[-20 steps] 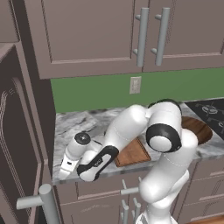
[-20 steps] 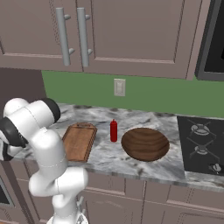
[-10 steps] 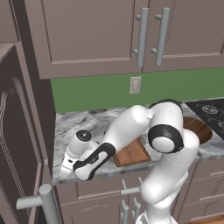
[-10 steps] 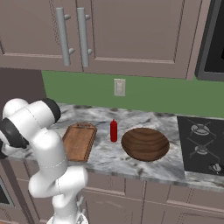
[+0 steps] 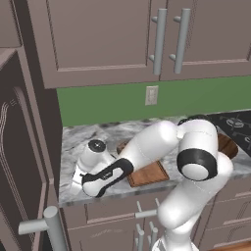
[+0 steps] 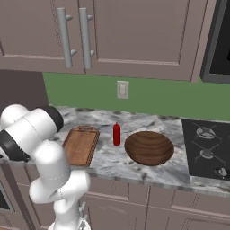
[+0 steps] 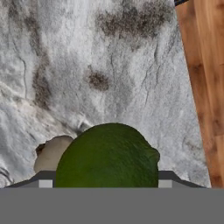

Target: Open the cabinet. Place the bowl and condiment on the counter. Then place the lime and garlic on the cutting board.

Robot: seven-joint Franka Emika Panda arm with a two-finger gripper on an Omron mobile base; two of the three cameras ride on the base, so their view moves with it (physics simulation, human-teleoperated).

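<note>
a: so where is the gripper (image 5: 77, 182)?
b: low at the left end of the counter (image 5: 98, 135), near its front edge. the arm reaches left across the board (image 5: 147, 174) to get there.
a: is it holding anything?
b: in the hand view the lime (image 7: 107, 157) sits right up against the camera, between the fingertips. the tips themselves show on either side of it, but i cannot tell whether they clamp the lime.
a: and the garlic?
b: a pale lump (image 7: 51, 154) just beside the lime in the hand view, partly behind it, lying on the marble.
a: the board?
b: flat on the counter, bare in the right base view (image 6: 81, 144). in the hand view the wood down the right side is the floor past the counter's edge.
a: the other task things?
b: the bottle (image 6: 117, 134) stands upright on the counter between the board and the bowl (image 6: 149, 147), near both and touching neither. the bowl sits on the marble left of the stove (image 6: 207, 146).
a: the cabinet?
b: its door (image 5: 22, 162) with the arched panel stands at the left of the left base view, the bar handle (image 5: 48, 224) low in front.
a: anything else?
b: wall cabinets (image 6: 112, 36) above, a green wall with an outlet (image 6: 122, 89).
</note>
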